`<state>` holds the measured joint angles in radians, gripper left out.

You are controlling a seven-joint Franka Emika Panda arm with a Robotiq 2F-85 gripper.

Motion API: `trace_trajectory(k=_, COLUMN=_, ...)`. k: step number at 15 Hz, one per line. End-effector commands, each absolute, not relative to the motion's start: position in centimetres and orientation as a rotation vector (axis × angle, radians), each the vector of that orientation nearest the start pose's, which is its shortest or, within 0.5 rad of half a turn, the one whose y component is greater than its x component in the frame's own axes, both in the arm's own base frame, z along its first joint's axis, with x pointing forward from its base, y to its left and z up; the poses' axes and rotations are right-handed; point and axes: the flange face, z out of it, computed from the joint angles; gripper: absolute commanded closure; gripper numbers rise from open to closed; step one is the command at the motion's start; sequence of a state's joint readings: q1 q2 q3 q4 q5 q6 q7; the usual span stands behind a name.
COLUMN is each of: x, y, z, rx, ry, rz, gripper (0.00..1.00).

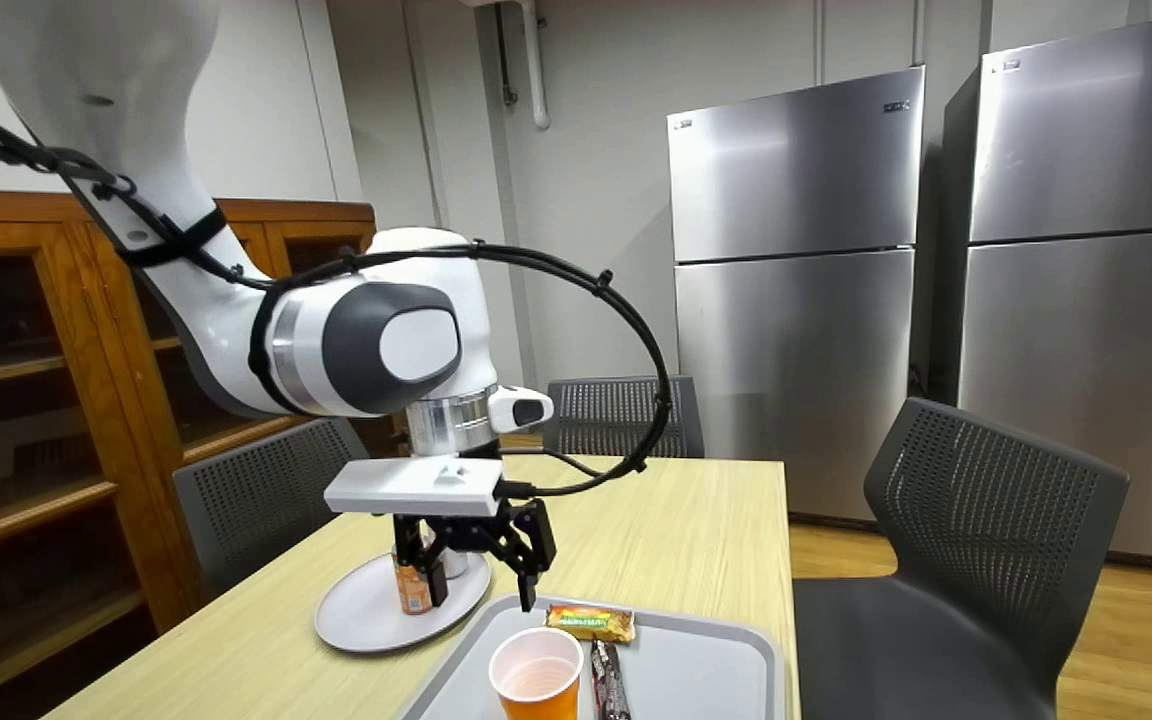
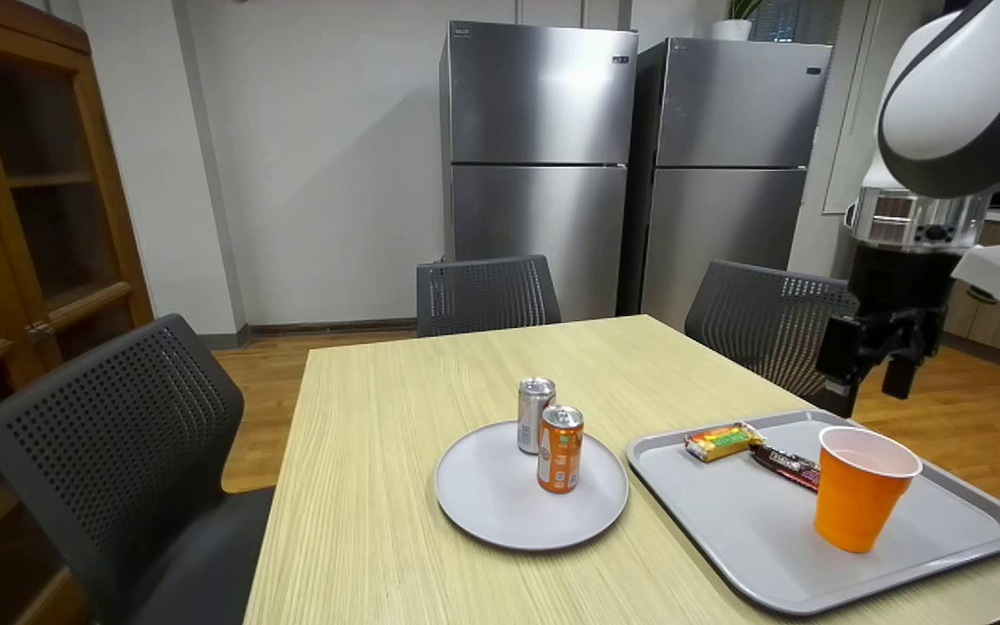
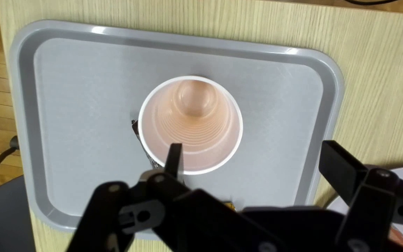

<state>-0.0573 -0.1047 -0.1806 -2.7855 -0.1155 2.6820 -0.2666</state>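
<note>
While the black two-fingered gripper [image 1: 482, 597] hangs, jaws apart, one orange plastic cup [image 2: 863, 499] stands on one grey rectangular tray [image 2: 752, 521] near two wrapped bars [image 2: 722, 441]. In an exterior view, two metal cans [image 2: 560, 460], orange and silver, stand on one round grey plate [image 2: 500, 512], which the wrist view crops.

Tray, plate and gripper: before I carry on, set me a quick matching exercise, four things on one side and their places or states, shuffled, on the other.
Things
1. Cup
2. Orange can
3. Dark bar
4. Gripper

Places or states
A. Standing on the plate
B. Open, holding nothing
C. Lying flat on the tray
D. Standing upright on the tray

Right pairs: 1-D, 2-A, 3-C, 4-B
</note>
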Motion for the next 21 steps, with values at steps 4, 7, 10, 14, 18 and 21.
trace_trajectory(k=4, x=37.3, y=-7.5, z=19.2, rx=-3.158, ry=-0.238, rz=0.007, gripper=0.0)
trace_trajectory(k=7, x=37.2, y=-7.1, z=17.7, rx=-3.155, ry=-0.222, rz=0.013, gripper=0.0)
trace_trajectory(k=10, x=37.4, y=-7.2, z=17.0, rx=-3.153, ry=-0.202, rz=0.02, gripper=0.0)
trace_trajectory(k=14, x=37.1, y=-7.0, z=17.0, rx=-3.158, ry=-0.195, rz=0.045, gripper=0.0)
trace_trajectory(k=18, x=37.2, y=-7.0, z=17.0, rx=-3.157, ry=-0.196, rz=0.044, gripper=0.0)
trace_trajectory(k=21, x=37.5, y=-7.1, z=16.8, rx=-3.176, ry=-0.213, rz=-0.001, gripper=0.0)
